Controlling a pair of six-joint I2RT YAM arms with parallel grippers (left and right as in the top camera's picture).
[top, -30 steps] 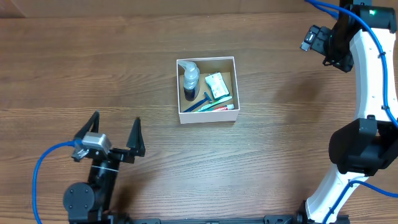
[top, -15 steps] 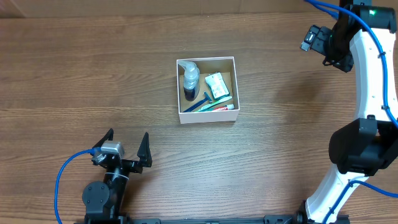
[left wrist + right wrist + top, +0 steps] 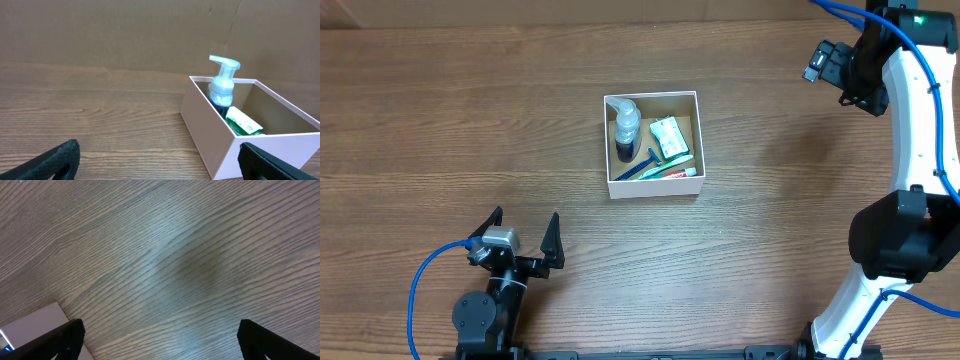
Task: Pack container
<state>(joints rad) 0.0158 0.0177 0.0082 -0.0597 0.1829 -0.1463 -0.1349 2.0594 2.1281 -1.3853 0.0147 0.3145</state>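
The container [image 3: 654, 187] is a square white-walled box with a brown inside, at the table's middle. It holds a clear pump bottle [image 3: 626, 124], a green-white packet [image 3: 669, 138], a blue razor [image 3: 638, 168] and a red-white tube [image 3: 677, 172]. In the left wrist view the container [image 3: 210, 130] stands right of centre with the pump bottle [image 3: 222, 85] upright inside. My left gripper [image 3: 524, 243] is open and empty near the front left, well short of the container. My right gripper [image 3: 848, 72] is raised at the far right, open and empty; its view catches a container corner [image 3: 35, 325].
Wood-grain table [image 3: 470, 120] all round the container. A brown cardboard wall [image 3: 125, 30] stands behind the table. Blue cables run from both arms. The right arm's white body [image 3: 905, 150] stands along the right edge.
The left arm came straight down between one second and half a second ago; since then nothing has moved. The right arm has held still.
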